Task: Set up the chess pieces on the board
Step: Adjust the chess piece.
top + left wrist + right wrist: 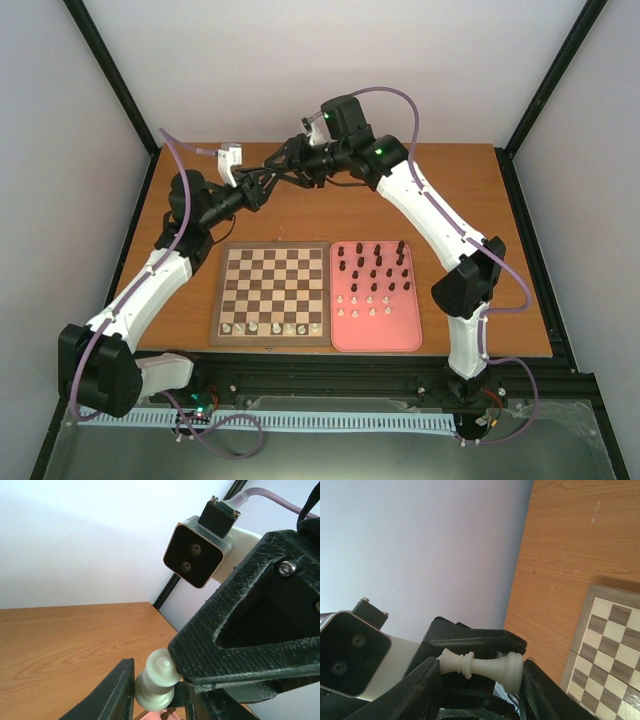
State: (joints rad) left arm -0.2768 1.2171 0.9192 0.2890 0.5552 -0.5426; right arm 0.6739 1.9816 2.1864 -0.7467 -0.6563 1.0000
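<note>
One white piece (485, 666) hangs in the air between my right claw (481, 676) and my left claw (154, 702), over the far part of the worktop (450, 200). The right claw pinches it lengthwise, with one finger against its head and the other against its base, so it lies sideways in that wrist view. The left claw is still closing around the body of the same piece. One of its fingers plainly touches the side; the other is partly hidden behind the right claw's finger, which sits against the head of the piece. Both claws are well above the wood.

Nearer to me, the board (270, 246) lies flat on the worktop, with a row of white pieces (275, 327) along its near edge. Just beside it on the right is the pink tray (375, 340). Dark pieces (375, 262) stand on the tray's far half, and a few more white ones stand in the middle.
</note>
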